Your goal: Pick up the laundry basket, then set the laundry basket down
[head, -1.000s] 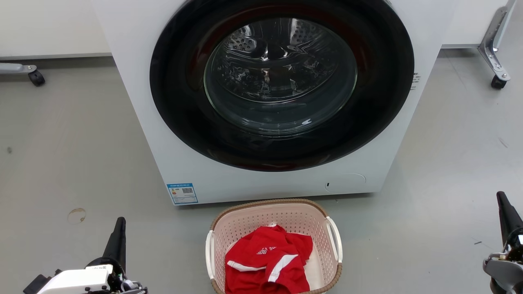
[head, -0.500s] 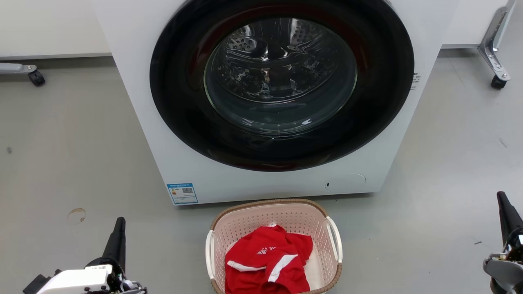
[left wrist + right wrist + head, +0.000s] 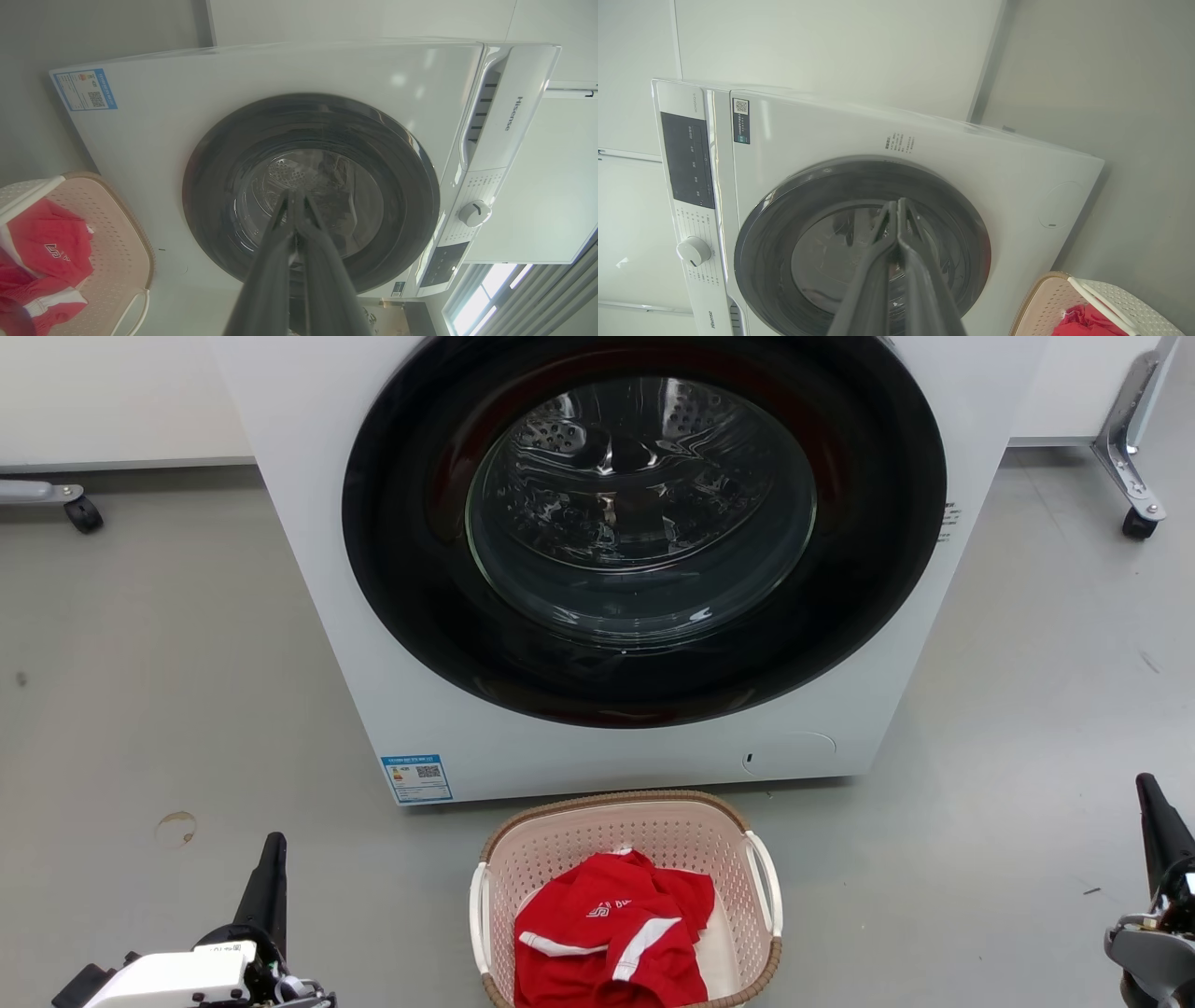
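The laundry basket (image 3: 579,845) stands on the floor just in front of the washing machine, pale pink-cream with a brown rim and two white side handles. A red garment with white stripes (image 3: 611,929) lies inside it. The basket also shows at the lower left of the left wrist view (image 3: 119,242) and at the lower right of the right wrist view (image 3: 1045,298). My left gripper (image 3: 273,847) is shut and empty, well to the basket's left. My right gripper (image 3: 1145,789) is shut and empty, far to the basket's right. Both point toward the machine.
The white front-loading washing machine (image 3: 448,728) with a round dark door (image 3: 644,523) rises right behind the basket. Wheeled metal frame legs stand at the far left (image 3: 82,511) and far right (image 3: 1139,523). Grey floor lies on both sides of the basket.
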You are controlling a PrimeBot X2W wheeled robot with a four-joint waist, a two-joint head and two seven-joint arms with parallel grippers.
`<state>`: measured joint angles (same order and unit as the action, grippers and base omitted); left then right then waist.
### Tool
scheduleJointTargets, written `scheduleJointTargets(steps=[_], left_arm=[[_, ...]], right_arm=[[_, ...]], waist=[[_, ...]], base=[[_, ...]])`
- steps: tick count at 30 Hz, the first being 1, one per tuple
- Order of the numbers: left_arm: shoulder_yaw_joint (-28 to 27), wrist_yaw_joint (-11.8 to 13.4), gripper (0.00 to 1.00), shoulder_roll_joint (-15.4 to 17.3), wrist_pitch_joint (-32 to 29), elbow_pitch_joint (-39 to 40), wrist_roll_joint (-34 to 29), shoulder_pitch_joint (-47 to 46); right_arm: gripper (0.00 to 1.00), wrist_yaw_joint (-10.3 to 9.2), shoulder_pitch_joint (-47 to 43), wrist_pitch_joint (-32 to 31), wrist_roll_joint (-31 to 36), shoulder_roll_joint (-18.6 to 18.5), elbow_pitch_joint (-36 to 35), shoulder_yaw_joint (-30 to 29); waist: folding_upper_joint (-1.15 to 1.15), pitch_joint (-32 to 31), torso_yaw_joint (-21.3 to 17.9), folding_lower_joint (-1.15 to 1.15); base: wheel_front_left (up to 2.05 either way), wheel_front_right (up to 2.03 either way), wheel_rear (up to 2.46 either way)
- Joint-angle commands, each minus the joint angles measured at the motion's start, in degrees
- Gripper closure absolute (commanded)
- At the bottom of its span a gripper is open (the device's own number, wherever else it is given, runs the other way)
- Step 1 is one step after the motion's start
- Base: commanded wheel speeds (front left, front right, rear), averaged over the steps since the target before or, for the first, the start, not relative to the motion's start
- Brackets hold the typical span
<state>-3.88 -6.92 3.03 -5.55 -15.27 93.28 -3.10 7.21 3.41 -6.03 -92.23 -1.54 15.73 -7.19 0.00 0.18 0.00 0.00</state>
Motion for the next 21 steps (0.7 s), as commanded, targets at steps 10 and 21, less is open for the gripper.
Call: scheduleJointTargets(steps=[10,21], left_arm=[[-2.0,-0.6,1.0,0.4,-0.4,1.2,-0.6,-3.0],[-2.1,-0.6,1.0,0.3,-0.5,1.2,-0.7,-3.0]], right_arm=[[1.0,0.28,2.8,-0.4,0.0,-1.4,-1.7,0.7],[1.0,0.28,2.8,-0.4,0.0,-1.4,-1.7,0.7]], waist=[[0.0,0.0,0.0,0.0],[0.0,0.0,0.0,0.0]], base=[[0.0,0.0,0.0],[0.0,0.0,0.0]])
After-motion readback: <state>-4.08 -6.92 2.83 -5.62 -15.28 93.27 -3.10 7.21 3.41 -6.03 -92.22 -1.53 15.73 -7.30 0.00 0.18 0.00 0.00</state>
